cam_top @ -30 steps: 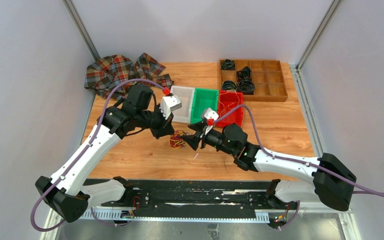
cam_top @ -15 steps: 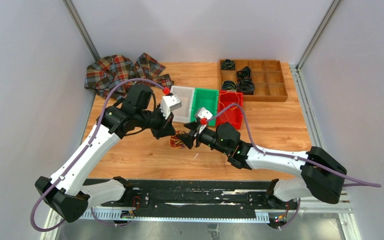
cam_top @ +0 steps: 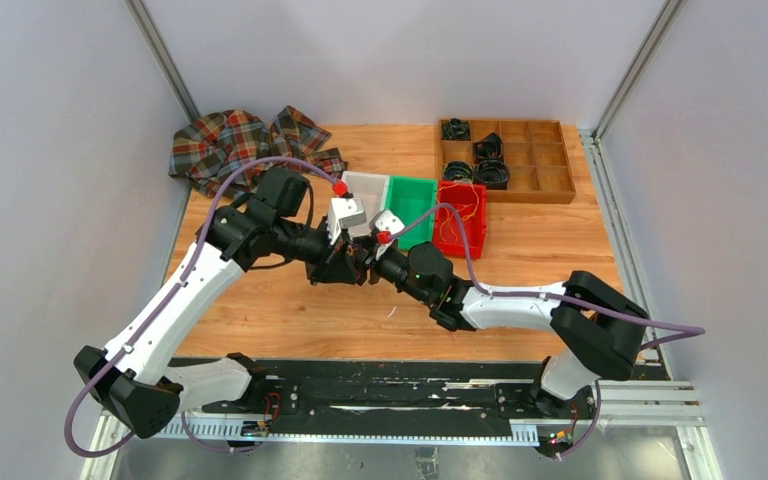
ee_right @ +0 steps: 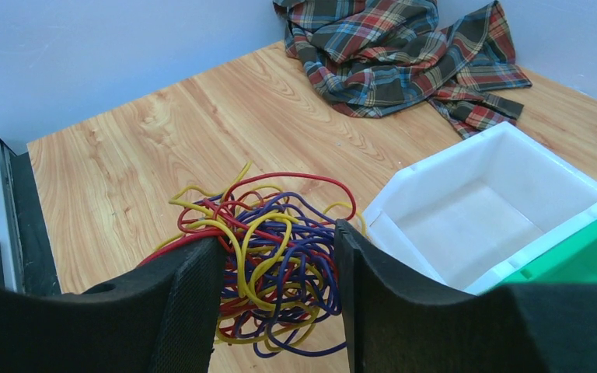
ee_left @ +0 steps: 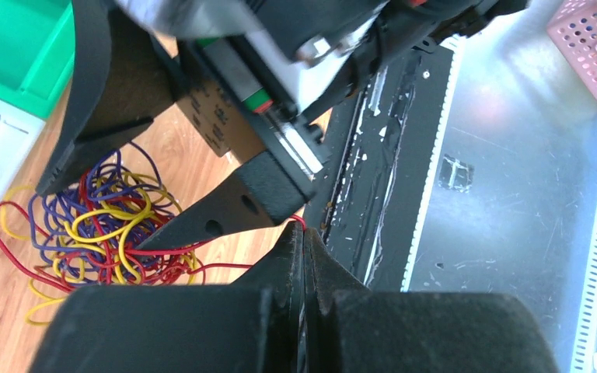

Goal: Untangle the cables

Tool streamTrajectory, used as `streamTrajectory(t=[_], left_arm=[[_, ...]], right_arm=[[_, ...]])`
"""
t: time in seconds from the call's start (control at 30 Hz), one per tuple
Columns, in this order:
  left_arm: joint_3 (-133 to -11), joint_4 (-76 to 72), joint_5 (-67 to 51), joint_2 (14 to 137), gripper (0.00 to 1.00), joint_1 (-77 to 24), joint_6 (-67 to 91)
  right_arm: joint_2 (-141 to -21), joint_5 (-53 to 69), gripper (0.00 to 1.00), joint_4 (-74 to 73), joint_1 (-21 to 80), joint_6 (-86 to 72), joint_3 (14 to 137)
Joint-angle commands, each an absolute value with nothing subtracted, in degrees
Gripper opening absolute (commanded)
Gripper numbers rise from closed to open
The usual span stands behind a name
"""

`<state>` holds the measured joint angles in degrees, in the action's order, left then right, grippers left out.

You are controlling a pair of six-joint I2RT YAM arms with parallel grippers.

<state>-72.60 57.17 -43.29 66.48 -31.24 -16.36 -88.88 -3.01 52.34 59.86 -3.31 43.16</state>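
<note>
Both right claw jaws straddle the cables, perhaps touching.

From above and behind the arm bases we look down on the whole table. Our left wrist camera sits close, facing back toward the near edge; the right wrist camera looks low across the wood toward the plaid cloth and white bin. Both wrist views share the cables, from opposite sides.

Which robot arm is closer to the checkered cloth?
Left. The left arm has its wrist right next to the plaid cloth. The right arm reaches in from the other side, farther away.
</note>
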Motion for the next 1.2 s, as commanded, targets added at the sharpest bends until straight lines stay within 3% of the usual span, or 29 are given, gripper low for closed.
streamTrajectory(t=[0.0, 0.7, 1.17], left_arm=[[-77.3, 60.1, -50.1, 65.7, 0.00, -31.6, -18.5], [-92.4, 65.8, -40.3, 64.0, 0.00, -31.6, -25.4], [-109.8, 65.1, -20.0, 66.3, 0.00, -31.6, -31.7]], right_arm=[[-90.2, -4.2, 0.51, 57.1, 60.3, -4.2, 40.4], [-84.6, -13.8, 0.50, 59.6, 60.3, -7.3, 19.5], [-84.5, -17.0, 0.50, 58.4, 60.3, -10.5, 12.5]])
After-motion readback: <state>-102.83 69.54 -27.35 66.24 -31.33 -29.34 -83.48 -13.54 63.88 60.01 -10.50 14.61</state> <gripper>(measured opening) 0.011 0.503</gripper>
